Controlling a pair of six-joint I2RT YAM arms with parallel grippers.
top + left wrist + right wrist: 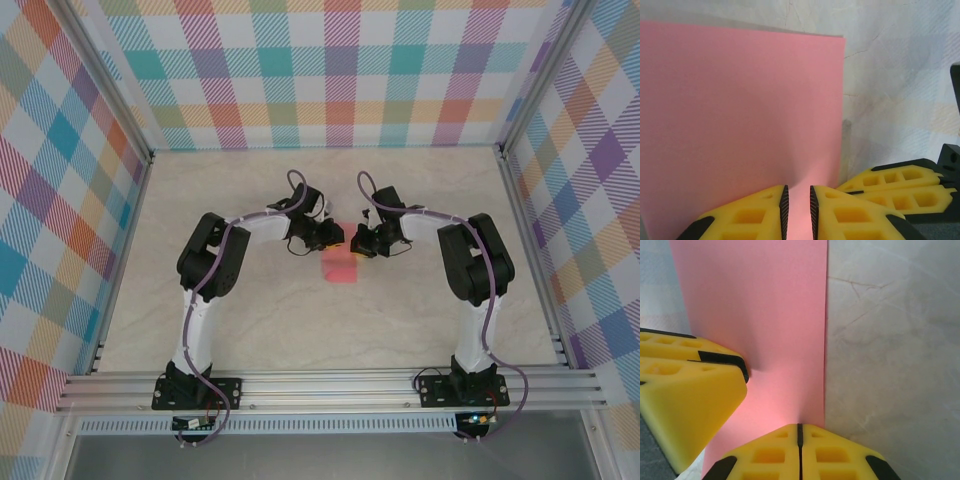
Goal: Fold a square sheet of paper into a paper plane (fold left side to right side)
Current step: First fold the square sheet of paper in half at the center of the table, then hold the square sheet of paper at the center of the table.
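The left fingers (755,215) stand slightly parted, clamping nothing, their tips low over the paper (740,110). The paper lies flat on the worktop (900,75) at mid-table, between the two wrists. The right fingers (840,450) are clenched tight together, tips at a straight edge of the paper; whether they pinch it I cannot tell. This looks like pressing a fold. The left should pin the paper against sliding, while the right presses firmly along that edge without dragging it askew.

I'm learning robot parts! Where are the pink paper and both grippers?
pink paper (340,270), top view, its middle.
left gripper (798,200), left wrist view, between fingertips.
right gripper (800,434), right wrist view, between fingertips.
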